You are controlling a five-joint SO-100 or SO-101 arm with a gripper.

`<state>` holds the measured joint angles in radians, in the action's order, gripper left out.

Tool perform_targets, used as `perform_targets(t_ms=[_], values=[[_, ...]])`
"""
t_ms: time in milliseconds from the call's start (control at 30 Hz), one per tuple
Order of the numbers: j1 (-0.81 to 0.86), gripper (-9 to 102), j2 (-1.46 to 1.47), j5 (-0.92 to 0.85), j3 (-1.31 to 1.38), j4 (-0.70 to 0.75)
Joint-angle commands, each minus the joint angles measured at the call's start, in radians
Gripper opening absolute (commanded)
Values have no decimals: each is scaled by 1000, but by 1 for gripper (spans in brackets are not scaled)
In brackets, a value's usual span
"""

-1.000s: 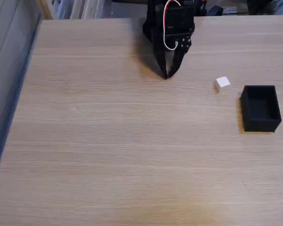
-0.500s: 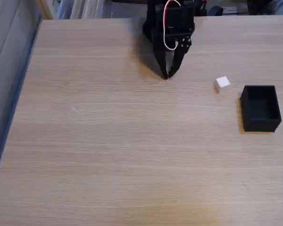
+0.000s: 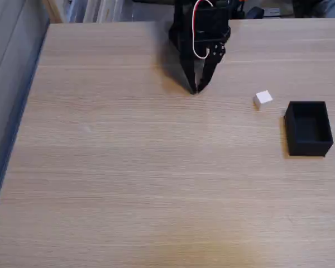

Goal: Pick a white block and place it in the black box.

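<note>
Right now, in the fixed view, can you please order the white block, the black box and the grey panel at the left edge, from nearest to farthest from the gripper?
Measured from the gripper, which is near the table's far edge:
1. The white block, to its right and slightly nearer the camera.
2. The black box, further right, past the block.
3. The grey panel, far left, beyond the table's edge.

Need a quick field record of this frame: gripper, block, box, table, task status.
gripper: near the table's far edge in the fixed view, jaws pointing down and closed, holding nothing
block: white, on the table, right of the gripper, apart from it
box: black, open-topped, nothing seen inside, right of the block and slightly nearer the camera, not touching it
table: light wood
status: block not yet picked
</note>
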<state>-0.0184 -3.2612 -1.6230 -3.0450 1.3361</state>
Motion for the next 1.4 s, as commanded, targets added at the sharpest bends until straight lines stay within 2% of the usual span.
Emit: perform_targets(t_ms=[0, 200, 533, 667, 1067, 1367], values=[[-57, 2, 106, 55, 109, -17], [-202, 8, 359, 221, 324, 2], [-368, 24, 552, 327, 492, 100], [-402, 25, 629, 353, 520, 91], [-440, 28, 828, 437, 583, -84], [-535, 28, 959, 566, 667, -87]])
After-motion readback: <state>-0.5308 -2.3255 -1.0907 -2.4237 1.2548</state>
